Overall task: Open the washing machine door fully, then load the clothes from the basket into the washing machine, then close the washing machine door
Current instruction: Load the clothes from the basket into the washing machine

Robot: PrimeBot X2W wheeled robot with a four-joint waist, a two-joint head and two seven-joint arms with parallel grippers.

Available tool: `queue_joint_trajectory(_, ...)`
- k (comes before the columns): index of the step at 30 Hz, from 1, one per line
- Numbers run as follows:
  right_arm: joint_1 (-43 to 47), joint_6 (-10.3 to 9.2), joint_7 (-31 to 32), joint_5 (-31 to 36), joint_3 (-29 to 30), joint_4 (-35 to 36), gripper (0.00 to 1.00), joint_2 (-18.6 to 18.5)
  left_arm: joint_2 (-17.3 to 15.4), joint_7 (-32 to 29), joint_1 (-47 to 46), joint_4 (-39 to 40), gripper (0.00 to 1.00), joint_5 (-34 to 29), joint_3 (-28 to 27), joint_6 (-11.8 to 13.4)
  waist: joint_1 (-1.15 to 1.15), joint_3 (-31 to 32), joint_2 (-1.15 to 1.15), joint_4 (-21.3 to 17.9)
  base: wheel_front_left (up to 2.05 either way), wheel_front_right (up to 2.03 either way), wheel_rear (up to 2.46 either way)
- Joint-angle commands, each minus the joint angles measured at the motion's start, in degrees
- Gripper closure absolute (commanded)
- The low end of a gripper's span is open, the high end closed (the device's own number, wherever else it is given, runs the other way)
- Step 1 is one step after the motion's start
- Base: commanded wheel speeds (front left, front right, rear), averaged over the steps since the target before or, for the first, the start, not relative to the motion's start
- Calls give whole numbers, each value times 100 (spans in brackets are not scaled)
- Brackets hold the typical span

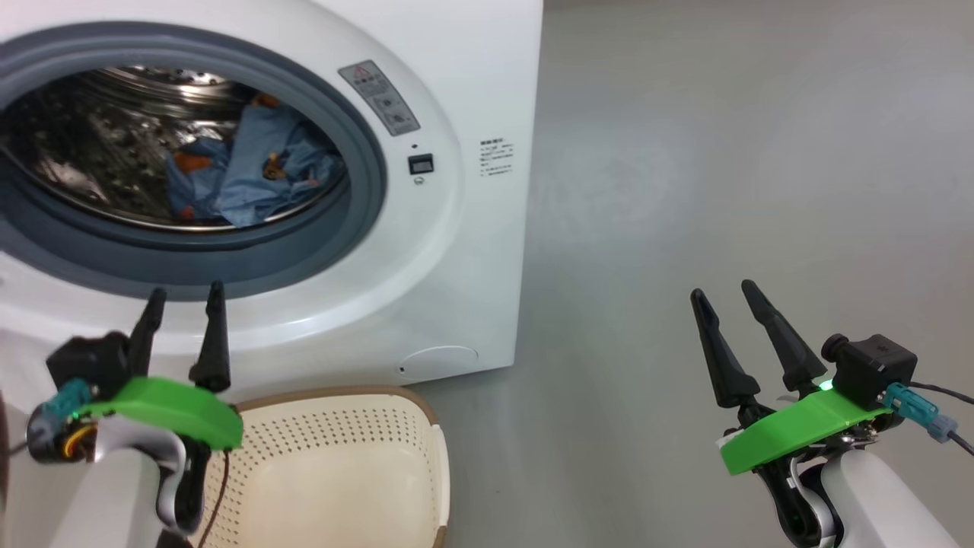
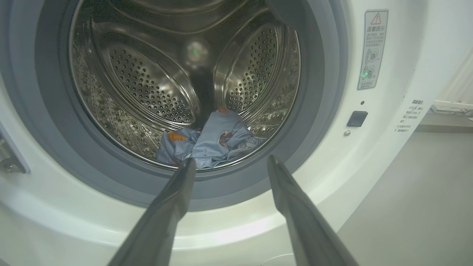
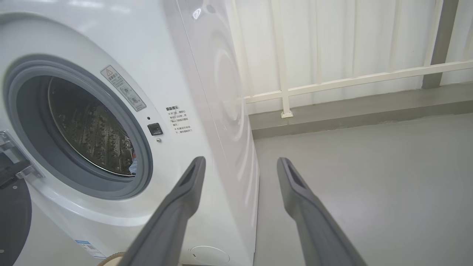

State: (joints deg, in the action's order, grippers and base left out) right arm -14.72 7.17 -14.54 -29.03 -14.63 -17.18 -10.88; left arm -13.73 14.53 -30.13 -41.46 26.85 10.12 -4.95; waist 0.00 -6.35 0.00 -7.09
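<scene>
washing machine [image 1: 456,251]: upper left of the head view, round opening uncovered, grey rubber ring around the steel drum.
the clothes [image 1: 251,171]: light blue with orange-brown print, crumpled in the drum, low and toward the right side of the opening. in the left wrist view the bundle sits at the drum's bottom, centre frame, just above the fingertips.
basket [image 1: 335,449]: bottom, left of centre, on the floor just in front of the machine.
left gripper [image 1: 187,291]: lower left, fingers spread, nothing between them, tips toward the lower rim of the opening.
right gripper [image 1: 723,289]: lower right over grey floor, fingers spread, grasping nothing.
washing machine door [image 3: 11,218]: dark rim at the lower left edge of the right wrist view, swung aside beside its hinge.
</scene>
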Motion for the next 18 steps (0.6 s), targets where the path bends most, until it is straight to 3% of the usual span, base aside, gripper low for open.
queue_joint_trajectory(1,2,32,-46,-47,-79,148,0,-48,-219,46,48,259,0,-66,-226,47,0,137,0,128,0,0,0)
queue_joint_trajectory(18,380,32,-46,-99,38,183,0,-241,-35,0,1956,2041,0,103,-556,531,0,603,0,314,0,0,0)
